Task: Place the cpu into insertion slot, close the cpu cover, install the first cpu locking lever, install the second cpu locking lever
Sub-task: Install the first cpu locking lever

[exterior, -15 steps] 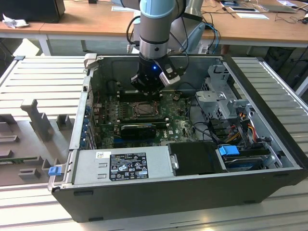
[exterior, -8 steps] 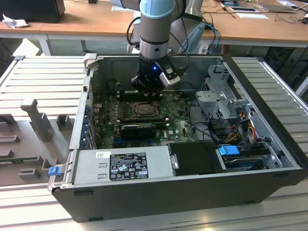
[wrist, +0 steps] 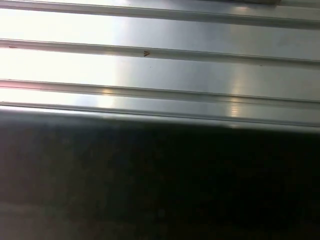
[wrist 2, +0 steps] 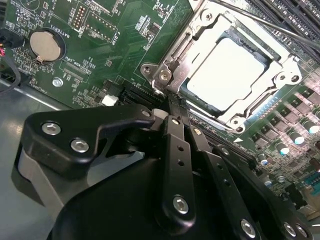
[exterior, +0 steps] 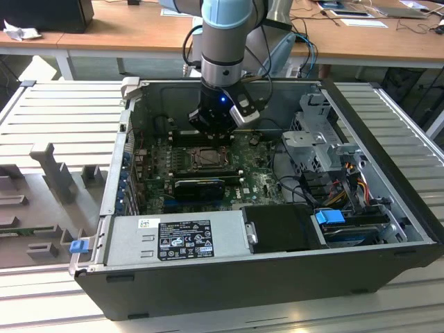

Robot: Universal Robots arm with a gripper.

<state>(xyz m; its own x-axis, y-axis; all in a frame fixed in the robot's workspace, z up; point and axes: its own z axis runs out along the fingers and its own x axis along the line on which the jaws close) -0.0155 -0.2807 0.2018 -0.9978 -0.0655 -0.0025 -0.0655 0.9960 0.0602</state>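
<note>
Right now the gripper [exterior: 211, 132] hangs low inside the open computer case [exterior: 388, 208], just above the green motherboard [exterior: 257, 182]. In the second wrist view the gripper [wrist 2: 172, 102] has its two black fingers [wrist 2: 177, 150] pressed close together, with nothing between them. Their tips sit at the corner of the insertion slot [wrist 2: 227, 75], by a small shiny screw [wrist 2: 164, 76].

The cpu [wrist 2: 225, 72] lies flat in the slot, just past the fingertips. Its pale top glows bright. The cpu cover [wrist 2: 280, 75] is down over it, a shiny metal frame all around the chip. A thin metal locking lever [wrist 2: 280, 22] runs along the far side of the cover.

A round silver coin battery [wrist 2: 46, 45] sits on the board, well off to one side of the gripper.

In the exterior view the slot [exterior: 208, 158] sits right under the gripper. A grey power supply box [exterior: 177, 237] with a label lies well apart from it, at the near wall of the case.

The first wrist view shows a ribbed silver tabletop [wrist: 160, 70].
</note>
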